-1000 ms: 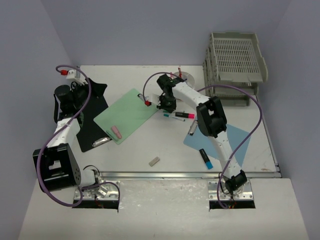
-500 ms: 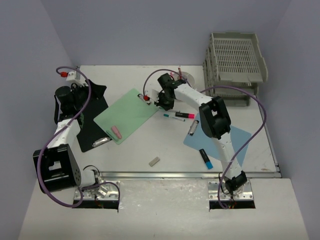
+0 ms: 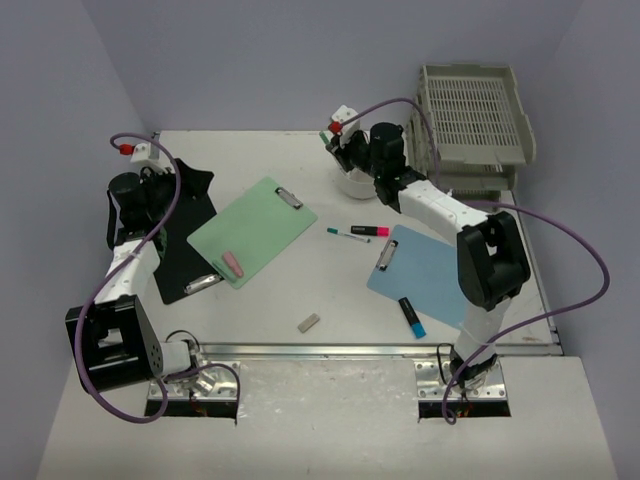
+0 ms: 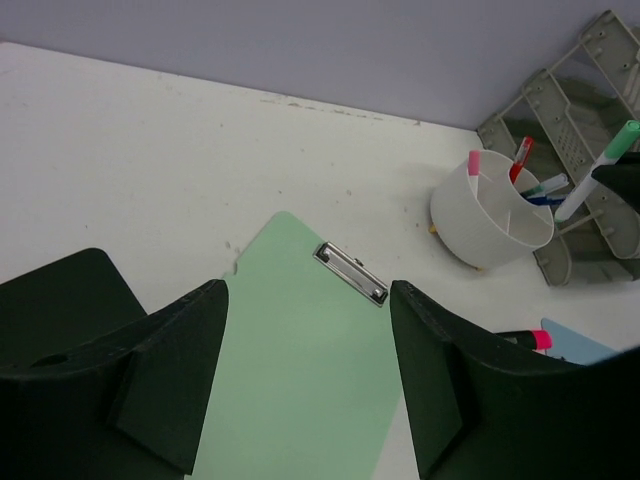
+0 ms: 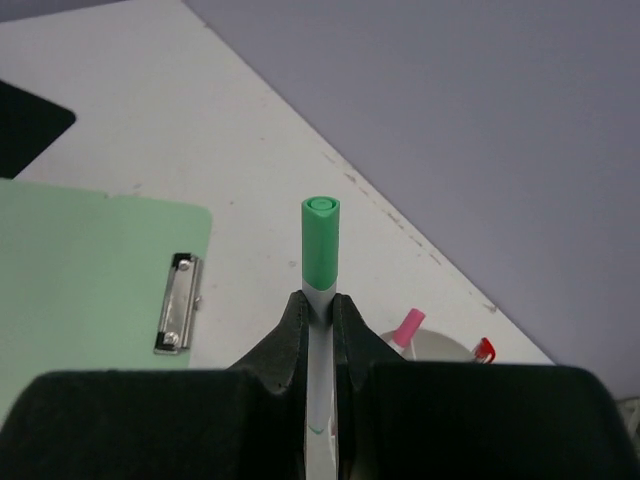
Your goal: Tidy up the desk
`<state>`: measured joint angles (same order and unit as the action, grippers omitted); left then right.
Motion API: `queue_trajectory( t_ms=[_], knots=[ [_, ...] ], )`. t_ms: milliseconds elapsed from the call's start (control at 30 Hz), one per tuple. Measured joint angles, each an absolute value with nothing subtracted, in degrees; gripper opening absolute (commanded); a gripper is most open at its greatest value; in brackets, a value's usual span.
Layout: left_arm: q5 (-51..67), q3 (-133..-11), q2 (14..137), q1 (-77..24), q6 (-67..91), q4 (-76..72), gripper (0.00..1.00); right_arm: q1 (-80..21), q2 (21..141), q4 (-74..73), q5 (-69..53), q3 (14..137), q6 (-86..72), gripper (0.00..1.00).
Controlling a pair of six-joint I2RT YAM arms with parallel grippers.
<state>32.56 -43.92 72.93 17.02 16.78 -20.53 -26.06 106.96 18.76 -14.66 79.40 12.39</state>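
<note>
**Item:** green-capped marker [image 5: 320, 240].
**Location:** lifted off the desk [image 3: 300, 290], raised near the white pen cup [image 3: 352, 186] at the far edge, beside the grey trays [image 3: 470, 120].
**Holder:** right gripper [image 5: 320, 305], pinching the white barrel just below the cap.
**Handling (judged):** light, rigid, smooth plastic. It may swivel if gripped at one end, so mid-barrel is best.
**Also:** left gripper [image 4: 310, 380], jaws spread and holding nothing, over the black clipboard [image 3: 192, 240] by the left edge.

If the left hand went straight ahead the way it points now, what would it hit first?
Probably nothing close: it would pass above the green clipboard, lying flat on the desk and seen between the open fingers of the left hand. The white pen cup stands farther off to the right. Depth is hard to judge.
</note>
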Motion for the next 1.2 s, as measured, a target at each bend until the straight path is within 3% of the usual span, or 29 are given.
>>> queue_trajectory(
  t_ms=[100, 133, 167, 933, 1100, 1200],
  knots=[
    [32.36, -43.92, 72.66, 17.04, 16.86, -20.48, 0.79, -25.49, 108.32, 26.51, -11.76, 77.3, 9.58, 0.0],
    [32.25, -43.92, 72.64, 17.03, 16.83, -20.41, 0.94, -25.41, 109.06, 28.2, -11.15, 77.23, 8.67, 0.0],
    [32.16, -43.92, 72.64, 17.02, 16.8, -20.33, 0.99, -25.39, 109.73, 29.63, -10.53, 77.23, 7.9, 0.0],
    [30.06, -43.94, 72.85, 17.04, 15.8, -18.91, 1.0, -25.22, 119.57, 44.72, 4.28, 77.13, 2.79, 0.0],
    [30.0, -43.94, 73.62, 17.04, 15.54, -18.76, 1.0, -25.08, 120.16, 44.93, 5.34, 76.27, 2.74, 0.07],
    [30.0, -43.94, 73.85, 17.04, 15.49, -18.76, 1.0, -25.0, 120.75, 44.91, 5.63, 76.19, 2.55, 0.25]
  ],
)
